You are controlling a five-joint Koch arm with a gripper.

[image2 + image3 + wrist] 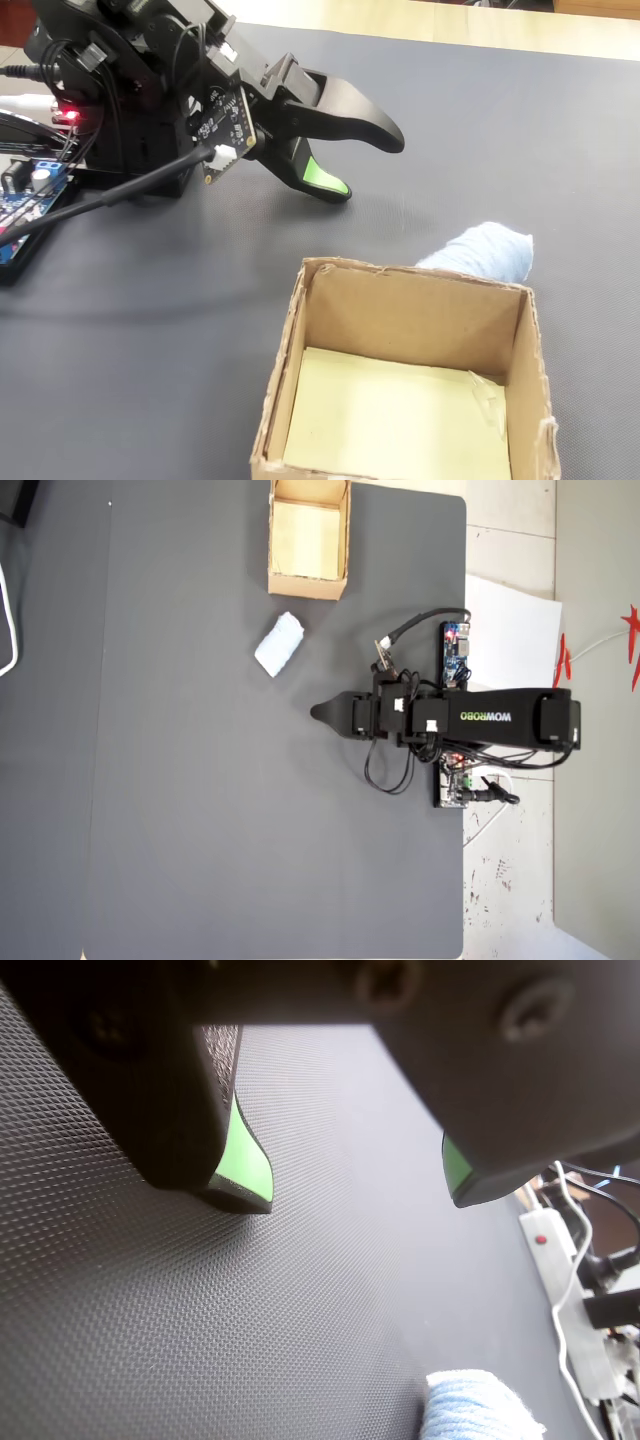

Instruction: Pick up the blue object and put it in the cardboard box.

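- One blue object [279, 645] lies on the dark mat [200, 780] that covers the desk; in the overhead view it sits just below the box and to its left, close but apart from it.
- In the fixed view the blue object [480, 252] shows just behind the box's far wall, its lower part hidden by the cardboard. In the wrist view only its top [478, 1407] shows at the bottom edge.
- One cardboard box [308, 581] stands open at the top edge of the mat in the overhead view. In the fixed view the cardboard box [310, 330] has a yellowish floor with nothing resting on it.
- One arm [500, 718], black, lies across the right side of the mat; white and green lettering on it reads "WOWROBO".
- One set of jaws [350, 1188]: the two stand apart with green pads on their inner faces, nothing between them, low over the mat. In the fixed view the jaws [372, 162] are well apart from the blue object.
- Two circuit boards [456, 652] show beside the arm in the overhead view, one above it and one below.
- One white paper sheet [515, 630] lies on the floor right of the mat.
- One white power strip [560, 1260] with a red switch shows in the wrist view.
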